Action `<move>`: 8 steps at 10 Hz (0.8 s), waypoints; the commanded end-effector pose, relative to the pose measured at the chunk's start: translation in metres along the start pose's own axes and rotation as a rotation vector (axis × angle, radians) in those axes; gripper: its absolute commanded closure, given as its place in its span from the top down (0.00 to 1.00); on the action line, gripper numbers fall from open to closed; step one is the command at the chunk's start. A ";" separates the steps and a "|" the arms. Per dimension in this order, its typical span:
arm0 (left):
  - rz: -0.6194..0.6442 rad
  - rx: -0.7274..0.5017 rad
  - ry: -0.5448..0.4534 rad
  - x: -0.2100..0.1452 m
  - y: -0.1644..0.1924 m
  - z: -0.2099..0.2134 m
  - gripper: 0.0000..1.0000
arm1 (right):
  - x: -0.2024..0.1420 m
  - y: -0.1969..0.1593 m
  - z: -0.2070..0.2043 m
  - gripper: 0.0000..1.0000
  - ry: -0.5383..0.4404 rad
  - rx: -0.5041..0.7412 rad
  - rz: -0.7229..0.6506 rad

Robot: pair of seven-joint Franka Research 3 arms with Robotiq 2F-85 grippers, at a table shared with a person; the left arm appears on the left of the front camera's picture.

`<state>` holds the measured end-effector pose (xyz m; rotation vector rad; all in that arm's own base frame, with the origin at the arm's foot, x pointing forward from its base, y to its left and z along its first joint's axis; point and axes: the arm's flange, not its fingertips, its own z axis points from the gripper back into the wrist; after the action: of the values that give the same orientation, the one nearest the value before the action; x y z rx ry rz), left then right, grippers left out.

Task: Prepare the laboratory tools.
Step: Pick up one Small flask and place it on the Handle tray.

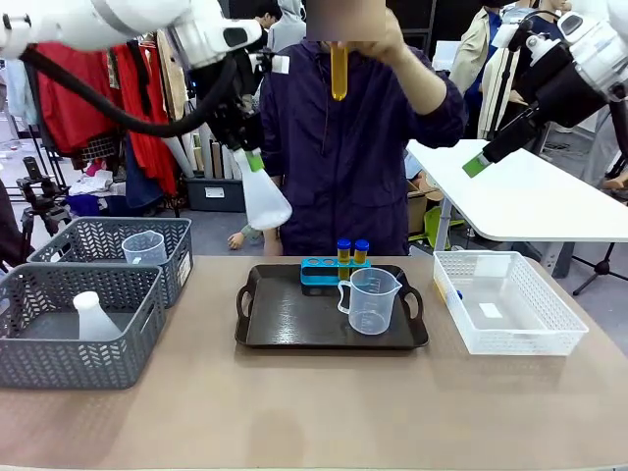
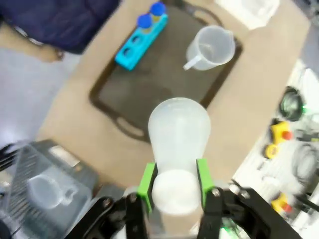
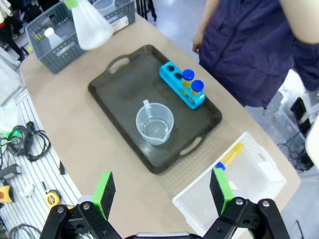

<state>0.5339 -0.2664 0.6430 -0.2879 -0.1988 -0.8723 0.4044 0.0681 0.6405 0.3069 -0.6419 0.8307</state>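
Holding conical flask (image 1: 265, 201) by its neck, left gripper (image 1: 253, 162) clamped on it, high above the black tray's (image 1: 285, 319) left end. Right gripper (image 3: 162, 184) jaws apart, empty. Next, probably: lower flask upright onto bare tray, clear of beaker (image 1: 373, 301) and blue rack (image 1: 319, 268).

Flask (image 2: 178, 144) neck hidden between pads (image 2: 146, 180) of left end effector (image 2: 174, 173); beaker (image 2: 212, 47) graduations blurred, unreadable.

No legible text -- white sticker (image 1: 183, 268) on grey basket (image 1: 93, 241) unreadable.
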 end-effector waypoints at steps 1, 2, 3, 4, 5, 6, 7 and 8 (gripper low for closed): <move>-0.013 -0.096 -0.041 -0.022 -0.006 -0.025 0.00 | 0.000 0.000 0.000 1.00 -0.017 0.015 -0.006; -0.014 -0.131 -0.054 -0.019 -0.009 -0.037 0.00 | 0.000 0.000 0.000 1.00 -0.017 0.015 -0.006; -0.017 -0.159 -0.058 -0.018 -0.012 -0.047 0.00 | 0.000 0.000 0.000 1.00 -0.017 0.015 -0.006; -0.028 -0.164 -0.051 -0.017 -0.013 -0.056 0.00 | 0.000 0.000 0.000 1.00 -0.017 0.015 -0.006; -0.019 -0.163 -0.047 -0.016 -0.013 -0.059 0.00 | 0.000 0.000 0.000 1.00 -0.017 0.015 -0.006; -0.015 -0.163 -0.047 -0.019 -0.011 -0.058 0.00 | 0.000 0.000 0.000 1.00 -0.017 0.015 -0.006; -0.009 -0.162 -0.045 -0.019 -0.009 -0.059 0.00 | 0.000 0.000 0.000 1.00 -0.017 0.015 -0.006; -0.005 -0.156 -0.048 -0.019 -0.007 -0.061 0.00 | 0.000 0.000 0.000 1.00 -0.017 0.015 -0.006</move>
<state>0.5245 -0.2846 0.5846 -0.4448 -0.1496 -0.8842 0.4044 0.0681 0.6405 0.3069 -0.6419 0.8307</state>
